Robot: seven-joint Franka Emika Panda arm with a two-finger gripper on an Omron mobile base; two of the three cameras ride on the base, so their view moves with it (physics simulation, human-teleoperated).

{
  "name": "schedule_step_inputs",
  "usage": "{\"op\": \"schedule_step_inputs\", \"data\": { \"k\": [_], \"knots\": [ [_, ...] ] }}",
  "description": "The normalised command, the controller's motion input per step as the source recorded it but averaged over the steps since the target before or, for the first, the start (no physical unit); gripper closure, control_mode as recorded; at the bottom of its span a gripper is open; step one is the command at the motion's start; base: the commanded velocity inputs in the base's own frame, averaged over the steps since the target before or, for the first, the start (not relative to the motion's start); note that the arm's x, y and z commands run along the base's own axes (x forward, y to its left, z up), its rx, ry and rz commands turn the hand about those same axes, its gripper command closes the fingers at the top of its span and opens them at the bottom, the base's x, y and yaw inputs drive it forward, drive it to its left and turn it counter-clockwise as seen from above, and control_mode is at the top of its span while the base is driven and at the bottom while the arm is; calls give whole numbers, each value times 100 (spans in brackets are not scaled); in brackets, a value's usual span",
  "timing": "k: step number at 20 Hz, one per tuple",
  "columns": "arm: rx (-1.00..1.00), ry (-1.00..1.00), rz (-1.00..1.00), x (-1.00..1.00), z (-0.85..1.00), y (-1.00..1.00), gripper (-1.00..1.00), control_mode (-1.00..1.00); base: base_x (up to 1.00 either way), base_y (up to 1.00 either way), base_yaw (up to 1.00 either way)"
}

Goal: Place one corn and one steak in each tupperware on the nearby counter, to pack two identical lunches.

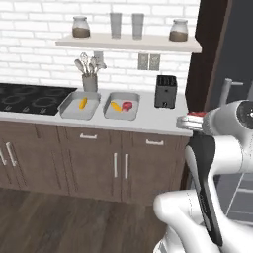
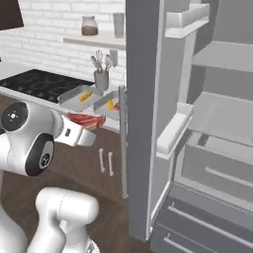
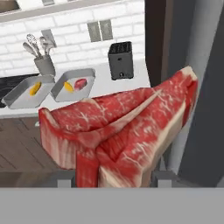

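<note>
I held the marbled steak (image 3: 118, 131) in my pincer (image 2: 88, 121), jaws closed on the slab with the meat bulging up in front of the hand camera. It hung in the air off the right end of the counter (image 1: 148, 121), beside the open fridge door (image 2: 141, 113), well apart from both trays.

The left tray (image 1: 79, 105) had one corn (image 1: 83, 103) and no meat; the right tray (image 1: 121, 105) already had a corn (image 1: 115, 106) and the pink steak (image 1: 127, 105). So I judged this slab belonged in the left tray.

To do it well, I would have carried it high over the toaster (image 1: 165, 91) and the right tray, lowered it over the bare floor of the left tray beside the cob, and let go only when it was low.

The slab's long axis lay roughly level, running across the jaws, its far tip pointing towards the fridge side; turning it along the tray's length would help it land flat.
</note>
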Motion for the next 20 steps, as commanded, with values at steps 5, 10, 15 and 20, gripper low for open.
{"op": "schedule_step_inputs", "data": {
  "k": [5,10,15,20],
  "knots": [
    [0,0,0,0,0,0,100,100,100,99,26],
    [0,0,0,0,0,0,100,100,100,83,7],
    [0,0,0,0,0,0,100,100,100,68,-15],
    [0,0,0,0,0,0,100,100,100,37,-34]
  ]
}}
